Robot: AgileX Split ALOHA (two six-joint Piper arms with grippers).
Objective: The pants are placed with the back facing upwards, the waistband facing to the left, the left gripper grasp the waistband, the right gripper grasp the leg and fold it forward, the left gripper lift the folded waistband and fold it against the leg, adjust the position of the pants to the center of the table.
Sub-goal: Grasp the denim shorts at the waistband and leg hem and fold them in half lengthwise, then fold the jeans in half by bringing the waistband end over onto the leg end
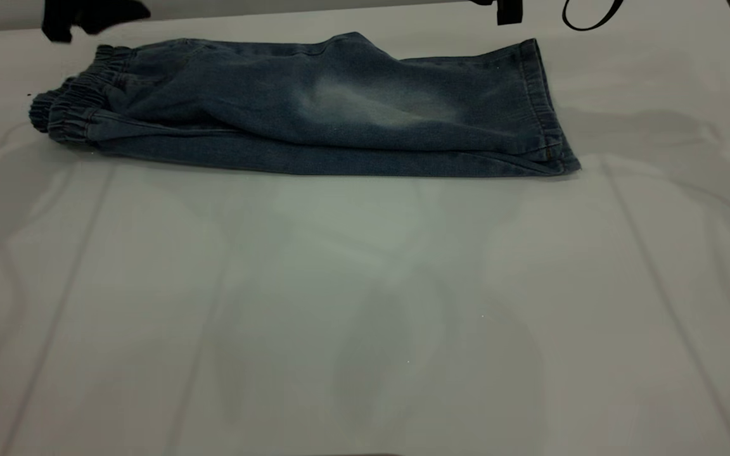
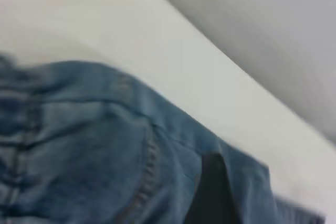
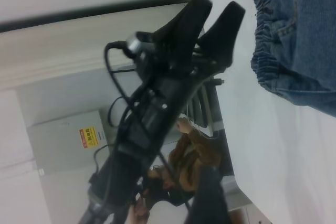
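Surface: one large flat white table (image 1: 365, 304), creased by faint straight ridges and crossed by soft grey shadows. A few tiny dark specks lie on it near the waistband.

Room: the right wrist view shows a pale wall beyond the table edge. One grey box (image 3: 68, 142) is mounted on it, carrying one yellow label (image 3: 89, 137); the writing on the label is too small to read. One person in a brown sleeve (image 3: 191, 156) sits past the table's end.

Count of items:
- One pair of pants (image 1: 289, 114), blue denim, lying flat on the far part of the table and doubled lengthwise so that one leg covers the other.
- One waistband (image 1: 70, 107), ruched and darker, at the left end of the pants and bunched into two layers.
- One leg (image 1: 403, 107) on top, with a pale faded oval at mid-length. Its stitched hem (image 1: 539, 95) forms the right end.
- One black cable loop (image 1: 587, 16) at the far edge, right of centre.
- Two grippers.

Left gripper (image 3: 219, 4): raised off the table, just beyond the waistband end and apart from the cloth. Its two wedge-shaped fingers (image 3: 191, 17) stand wide open — nothing is held between them. Dark cable runs along the arm behind it.

Right gripper (image 1: 508, 11): only a black fragment shows at the far edge, above the hem end of the pants and clear of them — its state cannot be told.

No brand marks are readable on the denim.
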